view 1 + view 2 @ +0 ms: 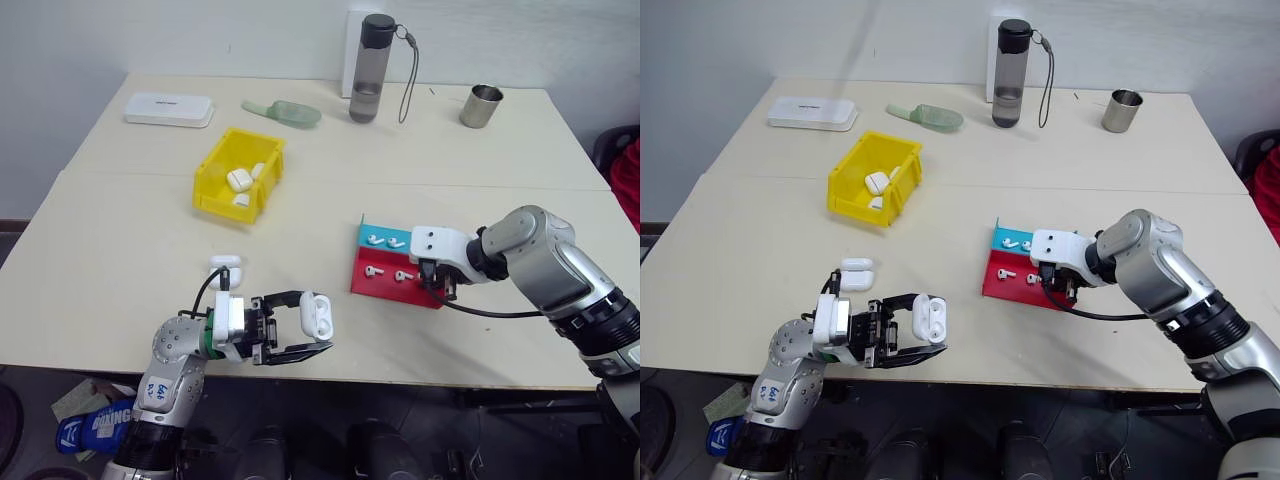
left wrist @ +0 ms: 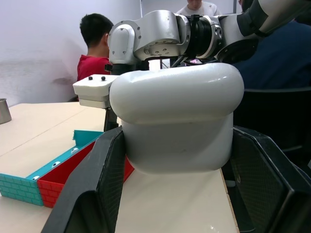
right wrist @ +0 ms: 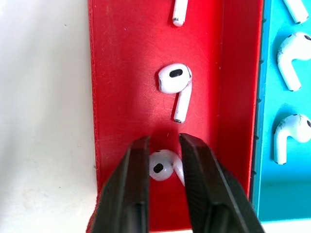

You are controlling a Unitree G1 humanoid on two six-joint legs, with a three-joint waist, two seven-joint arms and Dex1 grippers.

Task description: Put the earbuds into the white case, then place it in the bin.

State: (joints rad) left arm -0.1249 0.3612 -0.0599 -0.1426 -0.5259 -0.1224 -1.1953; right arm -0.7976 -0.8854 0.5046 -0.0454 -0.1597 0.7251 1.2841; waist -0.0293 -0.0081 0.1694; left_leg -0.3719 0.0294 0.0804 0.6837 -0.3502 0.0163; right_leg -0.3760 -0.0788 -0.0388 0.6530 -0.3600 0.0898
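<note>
L gripper (image 1: 300, 325): clamped on glossy white rounded earbud case (image 1: 317, 314), lid open, lower-left of frame at counter (image 1: 140, 270) front edge | R gripper (image 3: 163, 170): fingers narrow around a tiny white earbud (image 3: 160, 167) in red half of red-and-blue tray (image 1: 385, 287), centre-right; cannot tell if gripped | yellow plastic bin (image 1: 215, 180): upper left, well apart from both grippers, white cases inside
</note>
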